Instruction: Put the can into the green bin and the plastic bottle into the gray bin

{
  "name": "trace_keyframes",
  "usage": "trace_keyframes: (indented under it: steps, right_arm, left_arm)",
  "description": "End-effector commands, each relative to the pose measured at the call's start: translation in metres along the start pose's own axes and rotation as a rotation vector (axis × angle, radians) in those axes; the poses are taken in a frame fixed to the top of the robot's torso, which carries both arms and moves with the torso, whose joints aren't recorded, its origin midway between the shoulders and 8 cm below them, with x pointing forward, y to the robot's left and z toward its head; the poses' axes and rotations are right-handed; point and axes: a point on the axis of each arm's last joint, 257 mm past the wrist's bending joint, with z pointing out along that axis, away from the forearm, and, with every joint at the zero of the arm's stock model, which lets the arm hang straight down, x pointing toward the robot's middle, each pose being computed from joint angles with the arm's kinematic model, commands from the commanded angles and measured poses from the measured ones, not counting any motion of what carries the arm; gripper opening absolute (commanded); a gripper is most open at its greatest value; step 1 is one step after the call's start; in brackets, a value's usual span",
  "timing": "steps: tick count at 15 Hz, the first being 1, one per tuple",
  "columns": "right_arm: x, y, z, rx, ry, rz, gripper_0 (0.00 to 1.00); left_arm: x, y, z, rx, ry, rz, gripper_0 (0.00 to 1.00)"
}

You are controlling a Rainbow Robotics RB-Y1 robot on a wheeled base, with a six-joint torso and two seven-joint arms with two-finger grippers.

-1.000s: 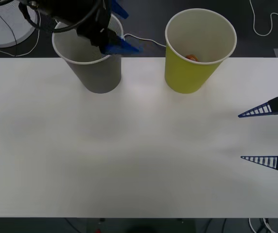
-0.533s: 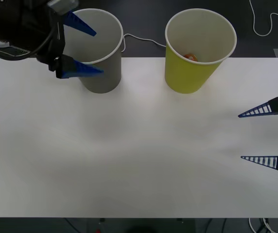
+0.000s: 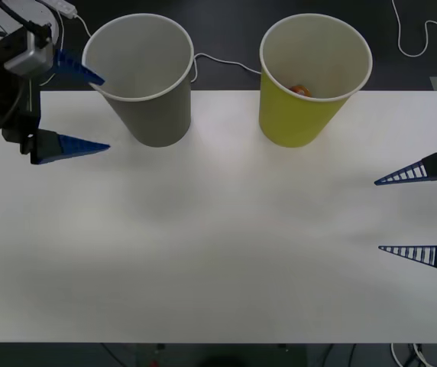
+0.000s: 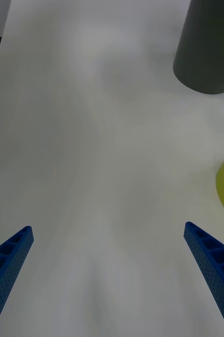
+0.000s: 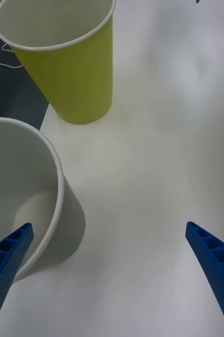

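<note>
The left gripper [image 3: 69, 111] is held spread and empty, just beside the gray bin [image 3: 144, 84], which lies at its three o'clock. The can [image 3: 301, 90] is glimpsed inside the green bin [image 3: 310, 84]; no bottle is made out. The right gripper [image 3: 408, 215], also spread, is parked at the table's [image 3: 218, 252] four o'clock edge. The gray bin's pale inside [image 5: 22, 205], with nothing seen in it, is shown in the left wrist view.

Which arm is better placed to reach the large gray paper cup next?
Left. The left gripper, jaws open, hangs beside the gray paper cup; the right gripper sits at the table's right edge, beyond the yellow-green paper cup.
</note>
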Motion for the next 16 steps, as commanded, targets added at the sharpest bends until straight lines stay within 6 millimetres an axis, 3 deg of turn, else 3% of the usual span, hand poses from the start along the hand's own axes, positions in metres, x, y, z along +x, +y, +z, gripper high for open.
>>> trace_keyframes:
  steps: [1,7,10,16]
  right_arm:
    - [0.0,0.0,0.0,0.0,0.0,0.0,1.0]
    - [0.0,0.0,0.0,0.0,0.0,0.0,1.0]
    - [0.0,0.0,0.0,0.0,0.0,0.0,1.0]
    - [0.0,0.0,0.0,0.0,0.0,0.0,1.0]
  left_arm:
    - [0.023,-0.011,-0.012,-0.024,0.005,0.054,1.0]
    - [0.059,-0.046,-0.009,0.025,0.01,0.121,1.0]
    - [0.065,-0.054,-0.008,0.038,0.006,0.118,1.0]
    - [0.082,-0.097,0.004,0.123,-0.021,0.066,1.0]
